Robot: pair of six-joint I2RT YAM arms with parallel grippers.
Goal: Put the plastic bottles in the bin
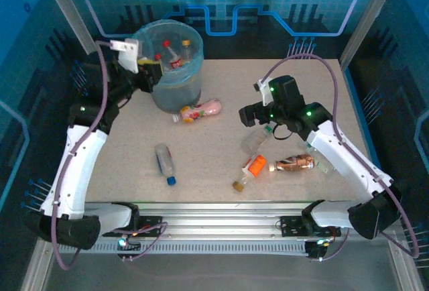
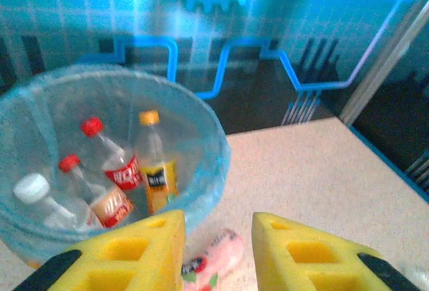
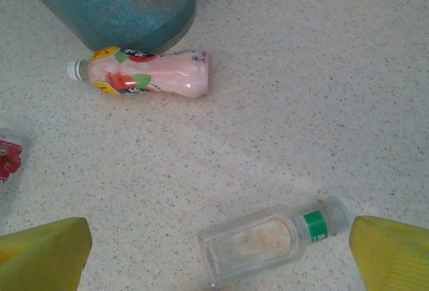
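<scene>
The bin (image 1: 175, 88) stands at the back left and holds several plastic bottles (image 1: 171, 52). In the left wrist view I see a red-capped one (image 2: 112, 162) and an orange-capped one (image 2: 155, 170) inside the bin (image 2: 204, 163). My left gripper (image 1: 145, 71) hovers at the bin's near rim; its yellow fingers (image 2: 151, 251) stand apart, open, with nothing between them. My right gripper (image 1: 258, 114) is wide open above a clear green-banded bottle (image 3: 258, 244) lying on the table. A pink bottle (image 1: 199, 110) lies against the bin's foot.
More bottles lie on the speckled table (image 1: 221, 163): a blue-capped one (image 1: 165, 162) at left centre, an orange-capped one (image 1: 253, 168) and a brown-labelled one (image 1: 293, 164) near the right arm. Blue enclosure walls ring the table.
</scene>
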